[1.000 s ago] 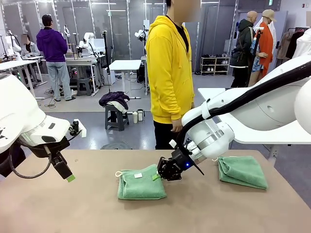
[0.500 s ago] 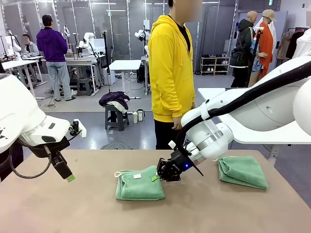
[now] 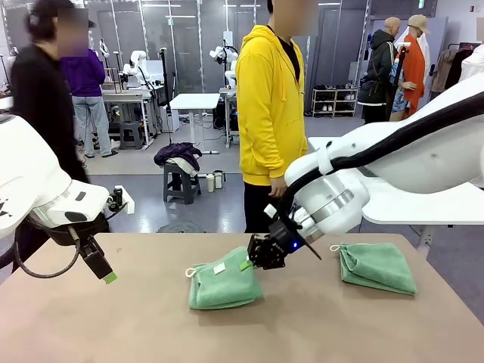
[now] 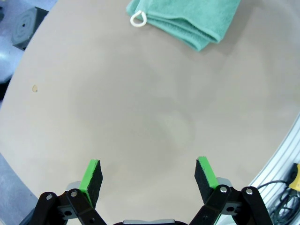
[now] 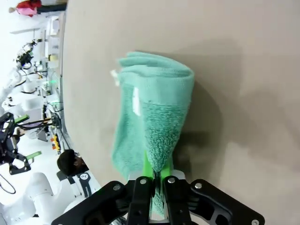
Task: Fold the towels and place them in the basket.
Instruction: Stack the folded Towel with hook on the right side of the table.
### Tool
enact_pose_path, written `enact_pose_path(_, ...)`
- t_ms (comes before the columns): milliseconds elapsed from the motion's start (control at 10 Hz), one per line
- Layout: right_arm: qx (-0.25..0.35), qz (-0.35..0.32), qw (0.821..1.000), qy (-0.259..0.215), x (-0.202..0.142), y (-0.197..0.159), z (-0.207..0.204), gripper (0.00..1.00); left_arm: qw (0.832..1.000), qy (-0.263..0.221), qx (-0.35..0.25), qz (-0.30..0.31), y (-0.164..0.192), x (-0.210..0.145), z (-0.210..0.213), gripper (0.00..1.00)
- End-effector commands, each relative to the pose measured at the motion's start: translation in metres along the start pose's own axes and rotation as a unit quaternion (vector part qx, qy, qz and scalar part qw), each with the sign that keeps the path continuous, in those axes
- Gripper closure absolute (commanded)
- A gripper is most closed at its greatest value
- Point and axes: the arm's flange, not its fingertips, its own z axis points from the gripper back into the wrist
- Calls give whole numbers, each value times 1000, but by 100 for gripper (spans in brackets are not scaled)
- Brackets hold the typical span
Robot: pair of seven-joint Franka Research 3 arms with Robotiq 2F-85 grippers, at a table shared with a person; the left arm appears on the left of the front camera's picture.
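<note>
**Right hand lifts folded towel by its edge**

The right hand (image 3: pixel 259 255) is clamped on the near towel's (image 3: pixel 223 281) right edge, tilting it off the bench (image 3: pixel 302 333). The left hand (image 4: pixel 147 176) hangs wide open, well left. A second towel (image 3: pixel 376 267) lies far right.

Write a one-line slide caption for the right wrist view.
Right gripper shut on a folded green towel, lifting one edge off the brown table.
</note>
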Motion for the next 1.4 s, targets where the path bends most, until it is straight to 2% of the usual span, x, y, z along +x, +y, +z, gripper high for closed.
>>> enact_pose_path(0, -44, 30, 999, -10, -15, 22, 40, 94, 1000, 3, 3, 7, -2, 1, -1, 0)
enact_pose_path(100, -81, 42, 996, -6, -19, 32, 56, 94, 1000, 3, 3, 7, -2, 1, -1, 0)
enact_pose_path(300, -93, 43, 995, -16, -20, 53, 98, 94, 1000, 3, 3, 7, -2, 1, -1, 0)
enact_pose_path(500, -136, 50, 989, -26, -24, 66, 133, 94, 1000, 3, 3, 7, -2, 1, -1, 0)
enact_pose_path(700, -133, 45, 990, -26, -21, 73, 174, 94, 1000, 3, 3, 7, -2, 1, -1, 0)
enact_pose_path(1000, -140, 74, 987, -13, -14, 58, 240, 94, 1000, 3, 3, 7, -2, 1, -1, 0)
enact_pose_path(1200, -167, 87, 982, -24, -8, 40, 274, 94, 1000, 3, 3, 7, -2, 1, -1, 0)
enact_pose_path(1300, -149, 91, 984, -29, -4, 32, 291, 94, 1000, 3, 3, 7, -2, 1, -1, 0)
